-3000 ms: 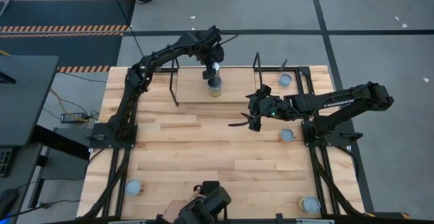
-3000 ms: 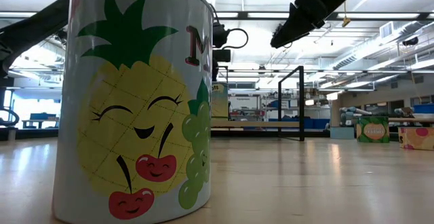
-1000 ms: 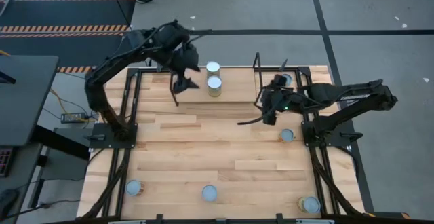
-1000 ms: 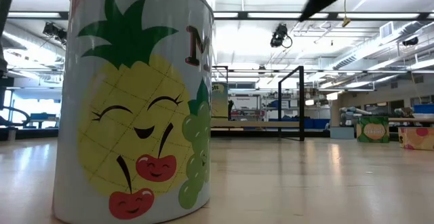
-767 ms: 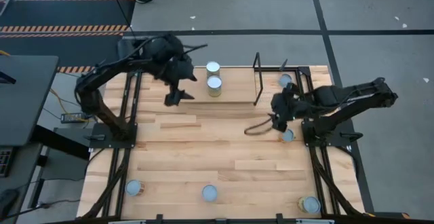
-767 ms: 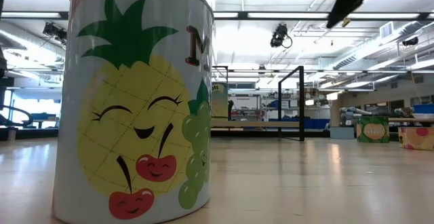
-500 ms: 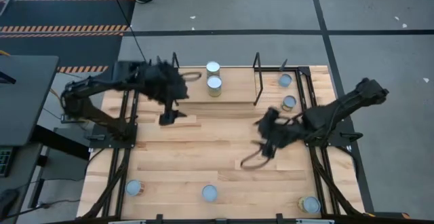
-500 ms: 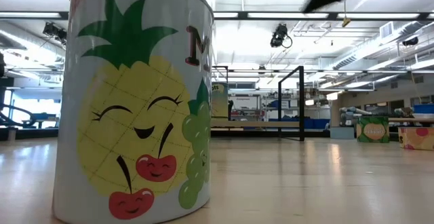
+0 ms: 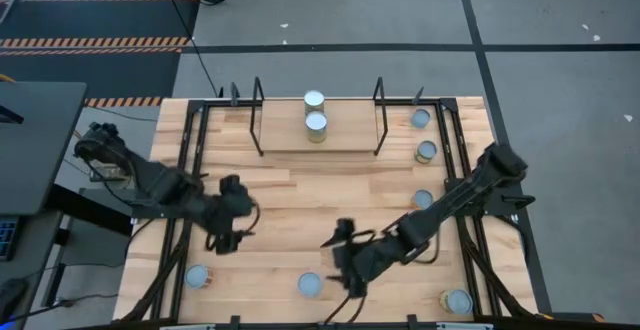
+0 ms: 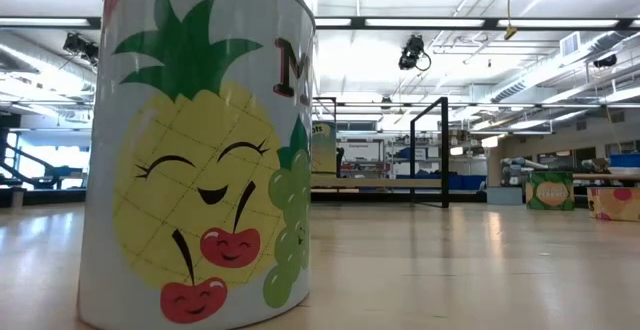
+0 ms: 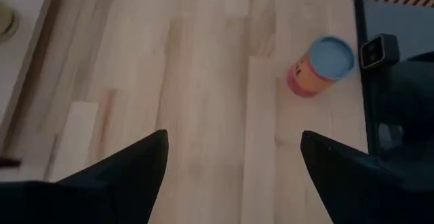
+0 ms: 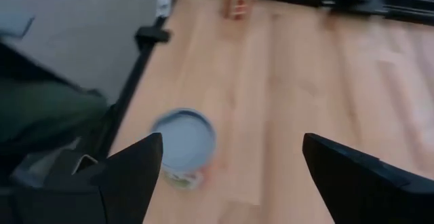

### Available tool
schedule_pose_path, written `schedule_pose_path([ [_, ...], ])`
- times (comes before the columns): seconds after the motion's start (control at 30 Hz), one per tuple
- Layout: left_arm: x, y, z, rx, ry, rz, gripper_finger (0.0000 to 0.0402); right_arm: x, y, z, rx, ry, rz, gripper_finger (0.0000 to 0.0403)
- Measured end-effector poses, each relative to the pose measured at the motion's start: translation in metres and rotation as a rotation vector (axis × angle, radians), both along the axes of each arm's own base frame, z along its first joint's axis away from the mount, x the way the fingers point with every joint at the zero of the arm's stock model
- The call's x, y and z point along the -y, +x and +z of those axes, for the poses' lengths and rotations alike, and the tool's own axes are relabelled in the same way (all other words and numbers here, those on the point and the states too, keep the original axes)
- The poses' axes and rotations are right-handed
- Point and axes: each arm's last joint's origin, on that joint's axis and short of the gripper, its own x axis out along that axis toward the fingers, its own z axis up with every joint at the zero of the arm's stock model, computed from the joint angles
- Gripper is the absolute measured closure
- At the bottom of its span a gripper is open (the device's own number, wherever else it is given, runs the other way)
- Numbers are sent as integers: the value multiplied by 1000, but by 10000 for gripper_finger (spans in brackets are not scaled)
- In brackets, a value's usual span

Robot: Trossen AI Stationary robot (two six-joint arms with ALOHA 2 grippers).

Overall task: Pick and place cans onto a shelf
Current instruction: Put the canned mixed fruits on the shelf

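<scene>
— Table (image 9: 300,195) layout? Cans?
— Two cans (image 9: 315,122) on the far shelf (image 9: 290,140); others along the right and near edges.
— Grippers?
— Left gripper (image 9: 228,232) and right gripper (image 9: 345,265) well above the table near front, both spread, holding nothing.

The tabletop (image 9: 300,210) is pale butcher-block wood, smooth with a soft sheen and visible plank seams. The shelf (image 9: 330,142) has a light-wood board in a thin matt black metal frame. The cans (image 9: 315,122) show dull silvery metal tops; the nearest can (image 10: 195,150) wears a glossy printed fruit label.
</scene>
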Motion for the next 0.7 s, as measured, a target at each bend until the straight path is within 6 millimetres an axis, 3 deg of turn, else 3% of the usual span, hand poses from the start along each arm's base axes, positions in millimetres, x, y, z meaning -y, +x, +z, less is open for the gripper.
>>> schedule_pose_path([
  [0.27,24,-7,-44,77,45,10,61,-12,45,-39,-90,-33,181,8],
  [0.47,24,-6,-68,105,59,48,61,-12,59,-62,-119,-76,289,10],
  [0.7,23,-6,-83,114,70,58,61,-6,67,-70,-126,-33,303,11],
])
